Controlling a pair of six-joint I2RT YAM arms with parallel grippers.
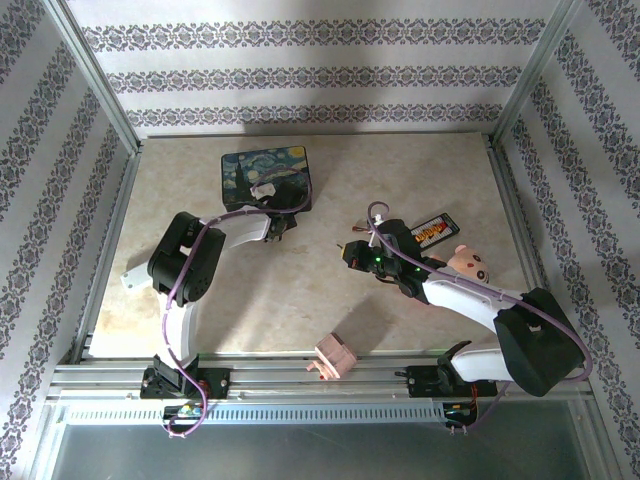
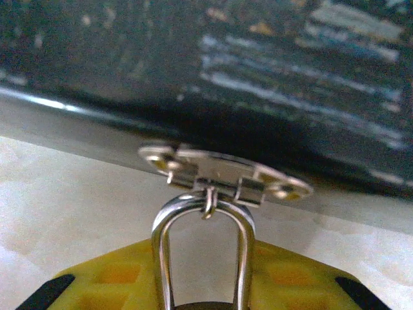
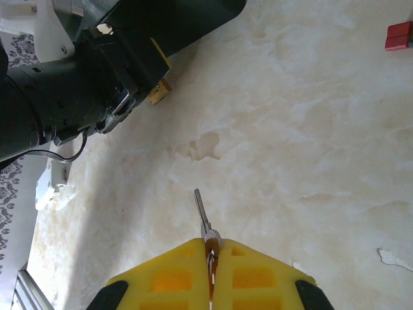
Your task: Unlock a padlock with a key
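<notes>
At the left, the left tool (image 1: pixel 278 228) reaches to the near edge of the painted box (image 1: pixel 266 178), which stands toward the far wall with bare bench (image 1: pixel 400 170) on either side. From above, the lock is too small to make out, but the left wrist view brings it close. There the padlock (image 2: pixel 244 252) hangs by its silver shackle through the box's metal clasp (image 2: pixel 219 177). Its body sits between the yellow fingers (image 2: pixel 116 284), which have it gripped part-way closed. The right wrist view shows the brass body (image 3: pixel 159 92) at the left tool's tip. A stretch of open marble-patterned surface lies between it and the right tool (image 3: pixel 210 258). That tool's jaws are clamped tight on the key (image 3: pixel 201 210), whose blade points roughly toward the padlock and is well apart from it. Right of that tool lie an abacus and a plush toy (image 1: pixel 470 265). A pink wooden block (image 1: pixel 335 355) sits by the near rail (image 1: pixel 330 382).
</notes>
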